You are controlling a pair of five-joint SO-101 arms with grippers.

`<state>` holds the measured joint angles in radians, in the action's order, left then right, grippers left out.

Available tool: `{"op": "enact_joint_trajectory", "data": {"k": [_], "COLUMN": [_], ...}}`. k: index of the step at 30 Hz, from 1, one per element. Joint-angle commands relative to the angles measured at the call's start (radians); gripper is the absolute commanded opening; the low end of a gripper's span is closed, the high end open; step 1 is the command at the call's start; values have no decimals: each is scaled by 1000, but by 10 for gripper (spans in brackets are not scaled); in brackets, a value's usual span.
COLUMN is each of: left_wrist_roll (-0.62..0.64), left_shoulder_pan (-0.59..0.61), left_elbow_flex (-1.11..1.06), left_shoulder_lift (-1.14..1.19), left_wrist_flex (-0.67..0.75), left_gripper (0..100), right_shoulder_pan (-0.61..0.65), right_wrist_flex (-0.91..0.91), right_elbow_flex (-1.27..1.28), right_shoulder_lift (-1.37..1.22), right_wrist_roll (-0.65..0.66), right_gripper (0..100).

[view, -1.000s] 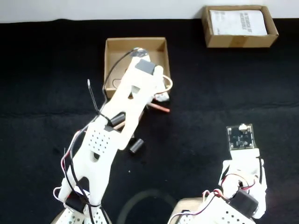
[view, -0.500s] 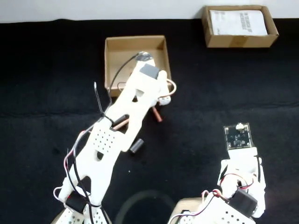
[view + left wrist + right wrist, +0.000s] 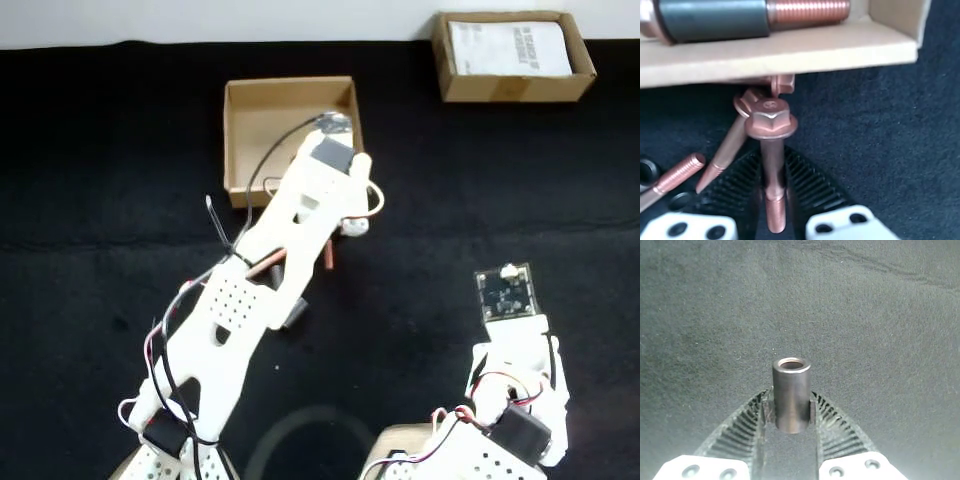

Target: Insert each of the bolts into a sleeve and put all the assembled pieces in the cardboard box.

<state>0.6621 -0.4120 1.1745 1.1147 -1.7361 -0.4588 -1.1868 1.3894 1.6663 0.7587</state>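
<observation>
At five o'clock on the table, the right gripper clamps a dark sleeve, open bore pointing away from the jaws, probably offered for a bolt. Toward eleven, the left gripper pinches a copper flanged bolt by its shank, just short of the cardboard box, where one assembled piece lies.

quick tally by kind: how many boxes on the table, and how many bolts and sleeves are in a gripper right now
boxes: 2
bolt held: 1
sleeve held: 1
total: 4
</observation>
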Motion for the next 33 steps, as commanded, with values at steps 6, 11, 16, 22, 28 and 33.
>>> {"op": "enact_joint_trajectory", "data": {"k": [6,11,16,22,28,33], "left_wrist_roll": [-9,-11,-72,-175,-221,-216], "left_shoulder_pan": [-16,-22,-44,-50,-56,-99], "left_elbow_flex": [41,41,35,33,-163,-610], "left_shoulder_lift": [-50,-186,-363,-567,-869,-1242], "left_wrist_flex": [-18,-18,-18,-26,-28,-17], "left_gripper": [8,8,8,8,8,8], "right_shoulder_pan": [10,90,206,292,323,355], "right_wrist_flex": [13,70,153,246,271,271], "right_elbow_flex": [-7,-13,-13,-5,-13,-25], "right_shoulder_lift": [7,8,8,8,8,8], "right_wrist_roll": [11,-192,-391,-408,-414,-529], "right_gripper": [8,8,8,8,7,7]}}
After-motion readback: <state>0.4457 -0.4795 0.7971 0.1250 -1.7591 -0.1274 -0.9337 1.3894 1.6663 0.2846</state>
